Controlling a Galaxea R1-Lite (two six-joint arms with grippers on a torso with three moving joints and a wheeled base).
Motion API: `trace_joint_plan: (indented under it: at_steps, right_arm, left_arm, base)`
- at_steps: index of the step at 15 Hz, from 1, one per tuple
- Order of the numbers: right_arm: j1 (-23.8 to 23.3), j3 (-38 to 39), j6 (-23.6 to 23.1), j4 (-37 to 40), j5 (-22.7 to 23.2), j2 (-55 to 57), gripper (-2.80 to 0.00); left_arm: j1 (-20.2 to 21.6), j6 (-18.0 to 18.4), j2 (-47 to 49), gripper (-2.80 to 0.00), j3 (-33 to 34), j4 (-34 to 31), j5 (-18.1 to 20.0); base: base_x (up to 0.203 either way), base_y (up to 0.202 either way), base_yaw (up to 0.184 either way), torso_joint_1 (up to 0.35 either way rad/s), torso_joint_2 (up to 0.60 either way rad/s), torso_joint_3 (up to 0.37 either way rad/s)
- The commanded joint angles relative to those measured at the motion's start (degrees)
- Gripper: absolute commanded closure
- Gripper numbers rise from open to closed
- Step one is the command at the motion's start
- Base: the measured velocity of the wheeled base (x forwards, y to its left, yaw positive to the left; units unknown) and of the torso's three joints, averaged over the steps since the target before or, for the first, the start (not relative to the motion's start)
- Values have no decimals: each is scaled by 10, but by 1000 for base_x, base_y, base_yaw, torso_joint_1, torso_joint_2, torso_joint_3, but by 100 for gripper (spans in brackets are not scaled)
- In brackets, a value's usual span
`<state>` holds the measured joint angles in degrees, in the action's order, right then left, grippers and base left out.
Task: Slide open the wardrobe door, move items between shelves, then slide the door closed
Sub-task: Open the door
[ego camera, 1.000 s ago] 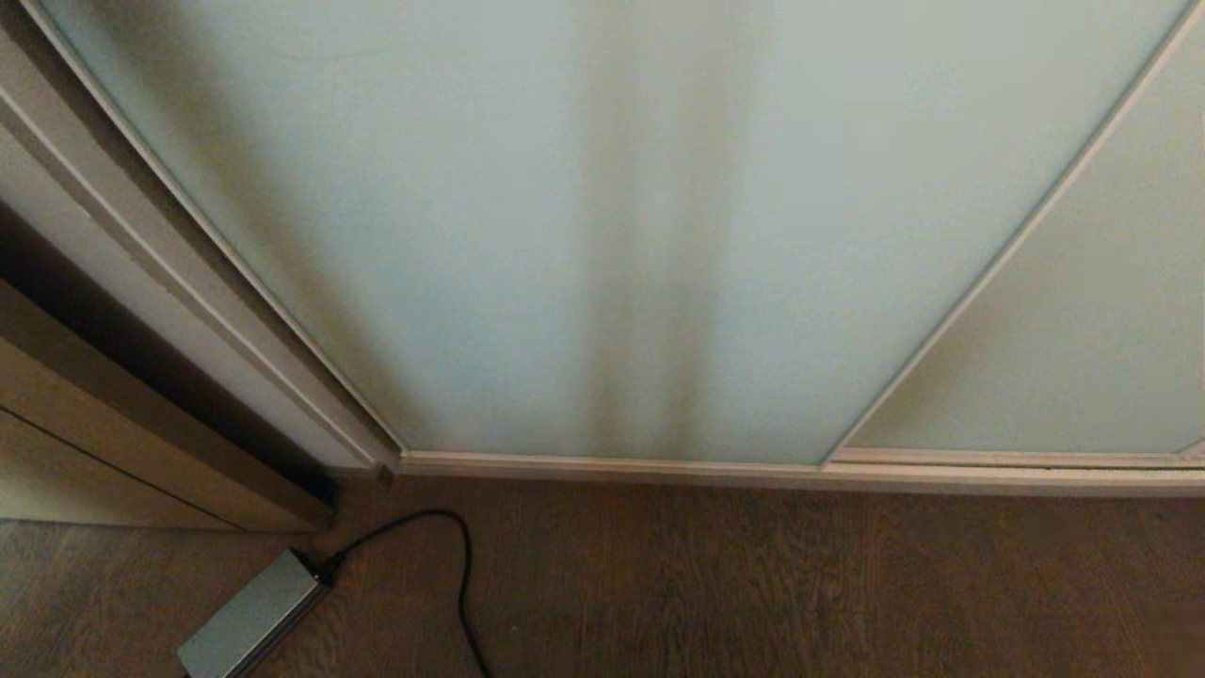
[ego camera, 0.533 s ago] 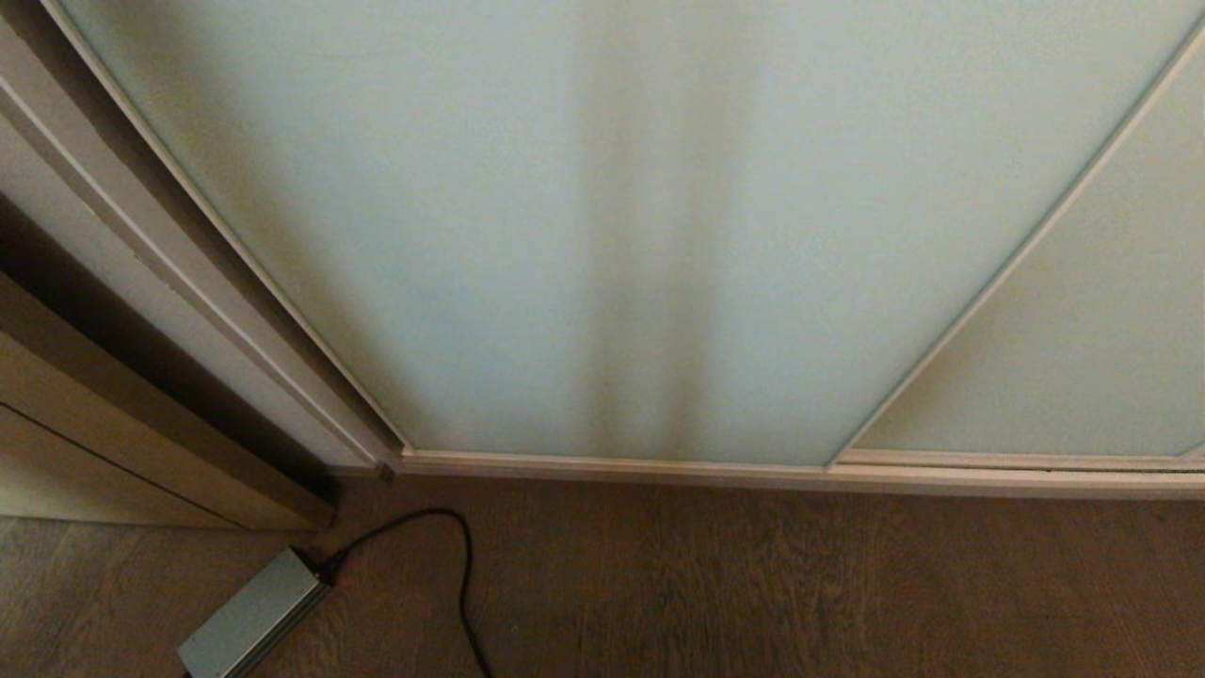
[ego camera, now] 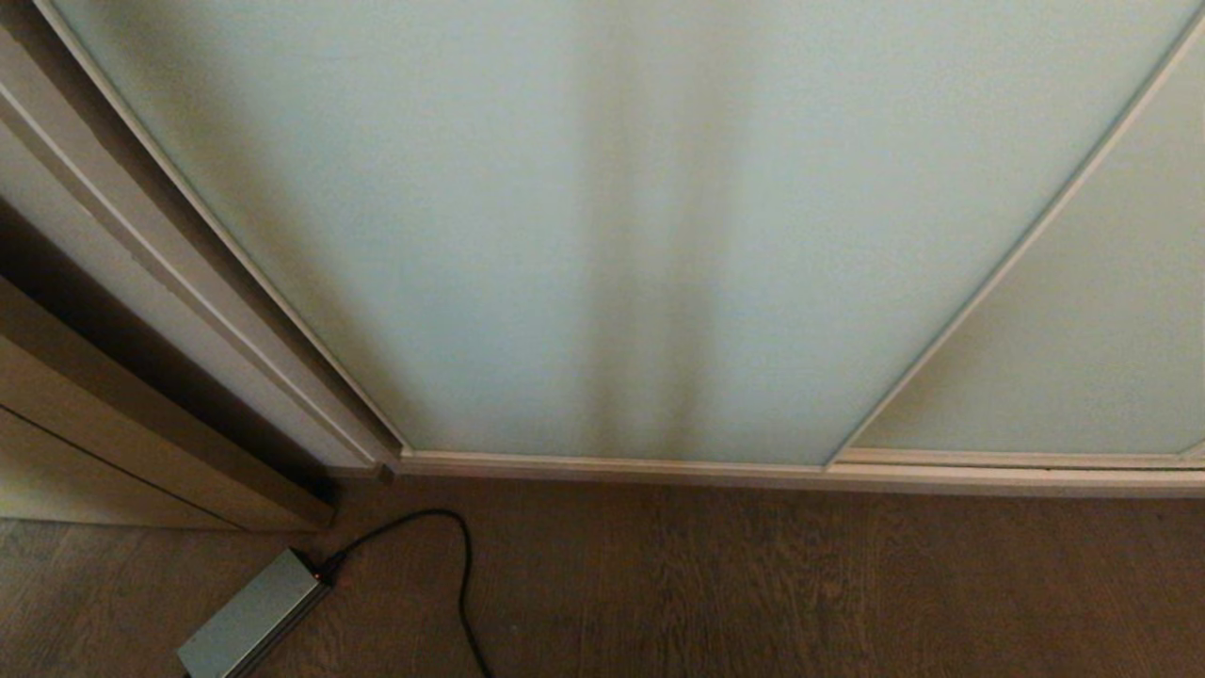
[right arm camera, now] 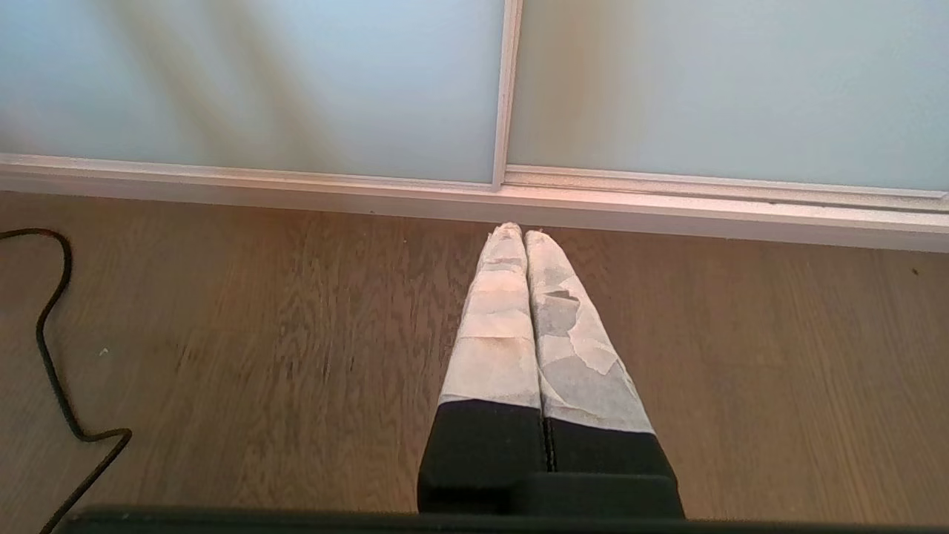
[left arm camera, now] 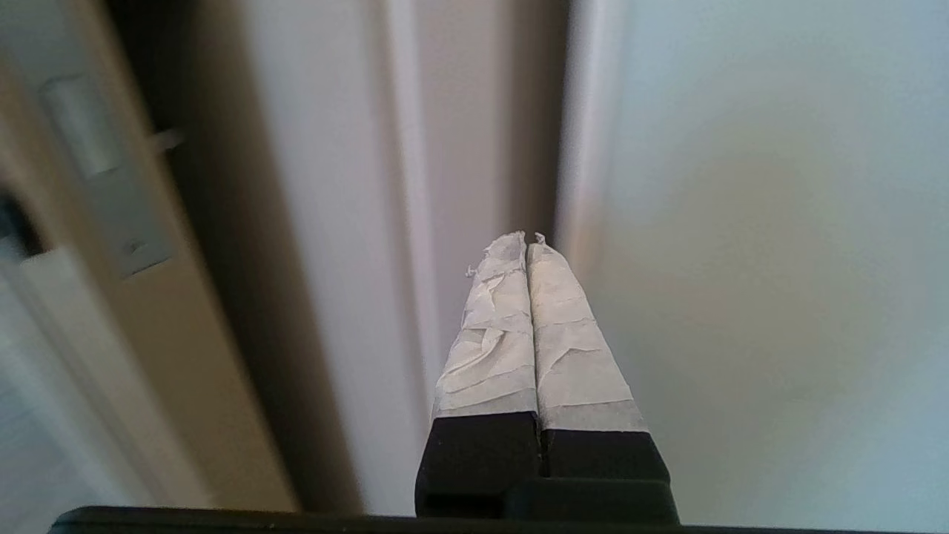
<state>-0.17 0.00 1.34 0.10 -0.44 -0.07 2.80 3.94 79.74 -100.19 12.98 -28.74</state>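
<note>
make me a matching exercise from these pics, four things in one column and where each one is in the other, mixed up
Things:
1. left gripper
2. right gripper
3. power brick
4. door

Places:
A. on the wood floor, near the wardrobe's left corner
B. shut, tips at the door's left frame edge
C. open a crack, filling most of the head view, above the track
D. shut, pointing down over the floor before the seam between the two panels

Pairs: 1-B, 2-D, 3-A, 4-C
</note>
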Motion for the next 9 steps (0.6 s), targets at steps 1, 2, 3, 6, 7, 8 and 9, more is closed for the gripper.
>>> trace_joint_plan:
  at_steps: [1, 2, 3, 6, 7, 8, 9]
  right_arm:
    - [0, 1, 0, 0, 0, 0, 0]
    - [0, 0, 0, 0, 0, 0, 0]
    - [0, 0, 0, 0, 0, 0, 0]
    - [0, 0, 0, 0, 0, 0, 0]
    - [0, 0, 0, 0, 0, 0, 0]
    - [0, 1, 0, 0, 0, 0, 0]
    - [0, 0, 0, 0, 0, 0, 0]
  left_arm:
    - [9, 1, 25, 0, 0, 2, -11]
    - [22, 0, 31, 0, -1, 3, -11]
    - [31, -1, 39, 0, -3, 7, -11]
    - [67, -5, 69, 0, -23, 18, -10]
    - [76, -7, 75, 0, -24, 18, -8]
    - [88, -8, 81, 0, -25, 20, -7]
    - [96, -8, 89, 0, -24, 24, -4]
  base:
    - [0, 0, 0, 0, 0, 0]
    - [0, 0, 0, 0, 0, 0]
    - [0, 0, 0, 0, 0, 0]
    - [0, 0, 0, 0, 0, 0]
    - [0, 0, 0, 0, 0, 0]
    - [0, 0, 0, 0, 0, 0]
    - [0, 0, 0, 0, 0, 0]
